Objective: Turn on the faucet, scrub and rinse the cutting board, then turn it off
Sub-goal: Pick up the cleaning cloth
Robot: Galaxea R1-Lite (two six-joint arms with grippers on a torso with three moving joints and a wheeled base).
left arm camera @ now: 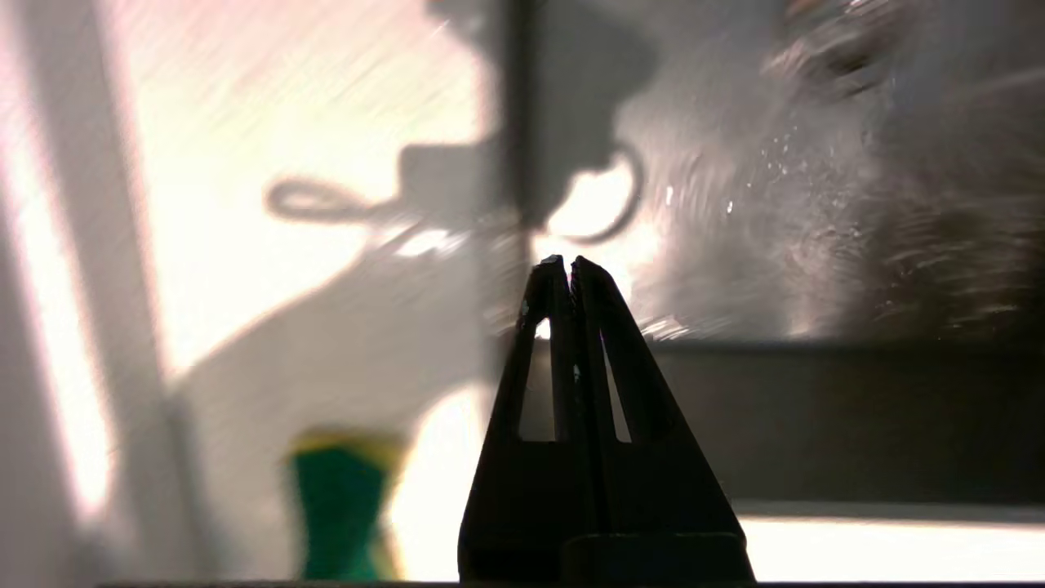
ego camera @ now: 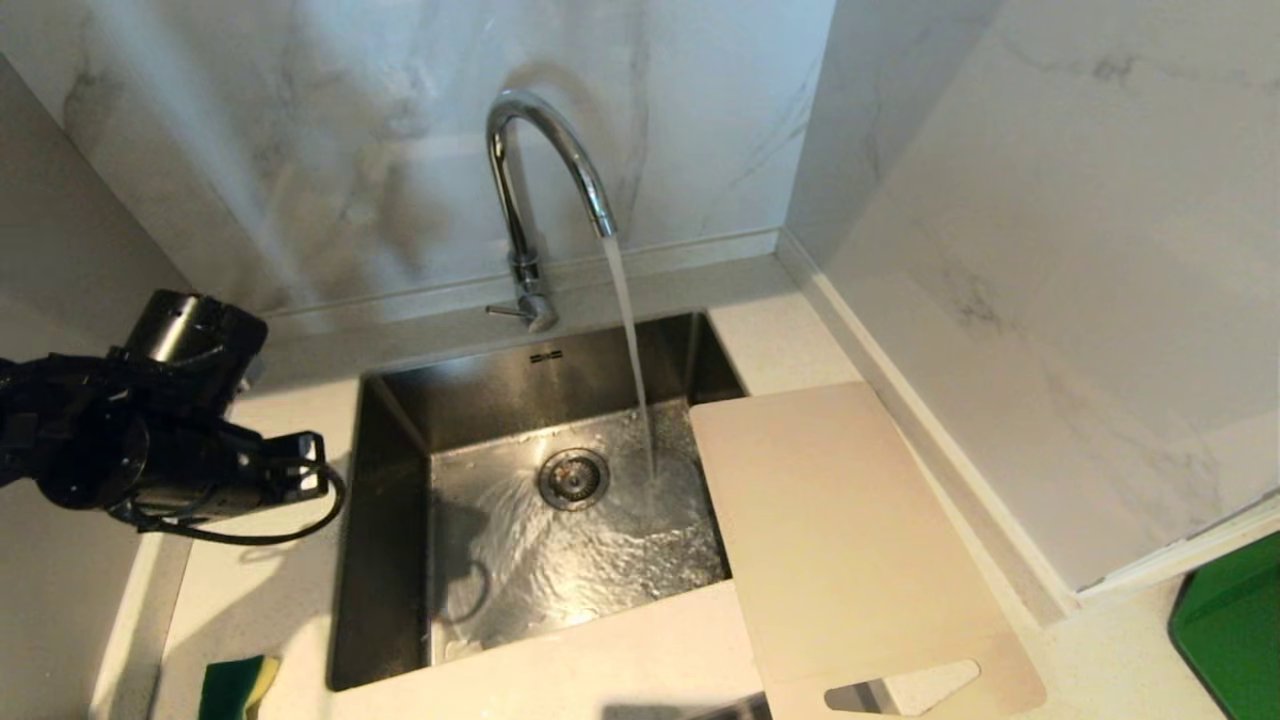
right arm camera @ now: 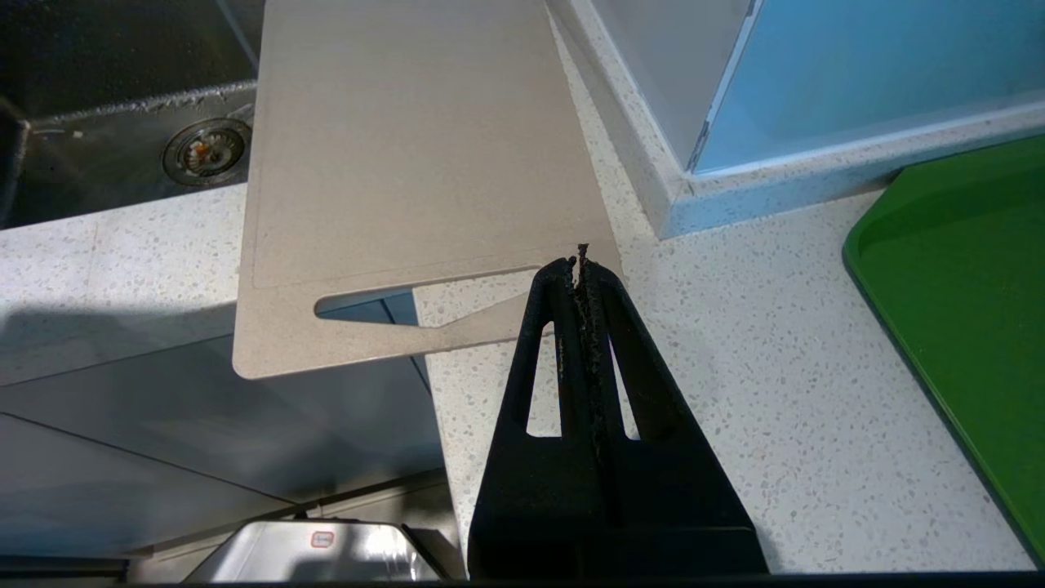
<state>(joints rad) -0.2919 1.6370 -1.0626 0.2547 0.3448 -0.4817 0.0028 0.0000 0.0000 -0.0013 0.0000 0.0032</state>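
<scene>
The chrome faucet (ego camera: 545,170) stands behind the sink, and water streams from its spout into the basin (ego camera: 560,540). The pale beige cutting board (ego camera: 850,540) lies flat on the counter right of the sink. One edge overhangs the basin and its slotted handle end juts past the counter front. My left arm (ego camera: 150,450) hovers over the counter left of the sink. Its gripper (left arm camera: 567,261) is shut and empty, above the sink's left rim. My right gripper (right arm camera: 581,261) is shut and empty, beside the cutting board's (right arm camera: 408,147) handle end.
A green and yellow sponge (ego camera: 235,688) (left arm camera: 339,498) lies on the counter at the sink's front left corner. A green slab (ego camera: 1235,630) (right arm camera: 963,286) sits at the far right. Marble walls close in behind the sink and on the right. The drain (ego camera: 573,478) is wet.
</scene>
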